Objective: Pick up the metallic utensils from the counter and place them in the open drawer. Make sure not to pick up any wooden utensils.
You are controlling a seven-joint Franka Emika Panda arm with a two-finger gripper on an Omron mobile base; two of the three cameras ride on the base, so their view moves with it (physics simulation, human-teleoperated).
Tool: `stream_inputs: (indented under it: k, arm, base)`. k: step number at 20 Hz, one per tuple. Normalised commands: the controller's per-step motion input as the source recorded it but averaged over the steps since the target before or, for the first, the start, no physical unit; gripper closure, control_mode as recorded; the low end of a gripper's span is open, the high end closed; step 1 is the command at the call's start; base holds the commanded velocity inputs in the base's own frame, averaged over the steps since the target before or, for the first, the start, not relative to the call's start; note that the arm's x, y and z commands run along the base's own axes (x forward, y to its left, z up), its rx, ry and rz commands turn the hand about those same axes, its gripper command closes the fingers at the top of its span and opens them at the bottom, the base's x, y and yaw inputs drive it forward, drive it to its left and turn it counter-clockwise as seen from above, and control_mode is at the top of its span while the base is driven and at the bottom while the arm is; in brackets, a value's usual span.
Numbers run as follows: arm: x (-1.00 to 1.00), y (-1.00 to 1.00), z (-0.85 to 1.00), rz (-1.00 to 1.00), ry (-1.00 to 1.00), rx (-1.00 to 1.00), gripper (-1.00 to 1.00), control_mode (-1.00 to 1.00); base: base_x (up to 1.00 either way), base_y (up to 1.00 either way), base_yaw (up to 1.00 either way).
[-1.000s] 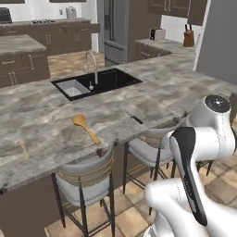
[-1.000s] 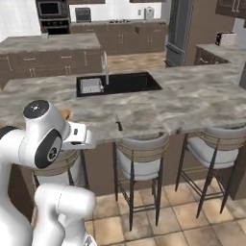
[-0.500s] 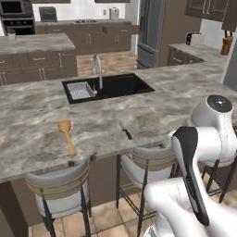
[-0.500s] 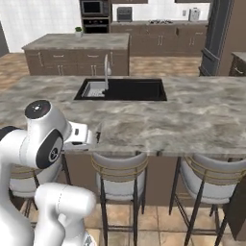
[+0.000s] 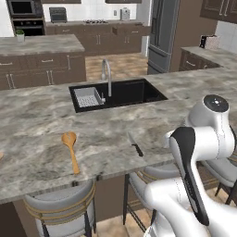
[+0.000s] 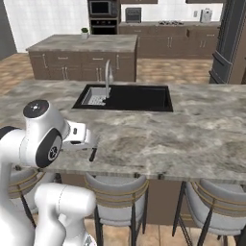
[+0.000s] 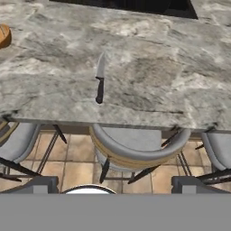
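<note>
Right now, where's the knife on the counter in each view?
Left base view: knife near the counter's front edge, right of the wooden spoon.
Right base view: its dark handle just below the gripper.
Hand view: knife upper centre, blade away.
Shared landmark: black sink.

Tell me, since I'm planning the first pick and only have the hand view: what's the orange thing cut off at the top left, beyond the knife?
Observer: It's the bowl of a wooden spoon. Its long handle runs toward the near edge of the counter. It lies apart from the knife, on the knife's left in the left base view. It's wood, so leave it.
Operator: Anything behind the knife that I might hit?
Observer: A black sink with a tall faucet is set into the counter farther back, with bare stone between it and the knife's tip.
</note>
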Motion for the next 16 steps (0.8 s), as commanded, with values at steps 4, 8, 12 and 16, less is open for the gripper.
stream_inputs:
  k: [4,8,12,16]
  arm:
    - [0.0,0.0,0.0,0.0,0.0,0.0,-1.0,1.0]
    - [0.0,0.0,0.0,0.0,0.0,0.0,-1.0,1.0]
    - [0.0,0.0,0.0,0.0,0.0,0.0,-1.0,1.0]
    - [0.0,0.0,0.0,0.0,0.0,0.0,-1.0,1.0]
  base:
    - [0.75,0.19,-0.06]
    - [0.51,0.12,-0.01]
    - [0.0,0.0,0.0]
    - [0.0,0.0,0.0]
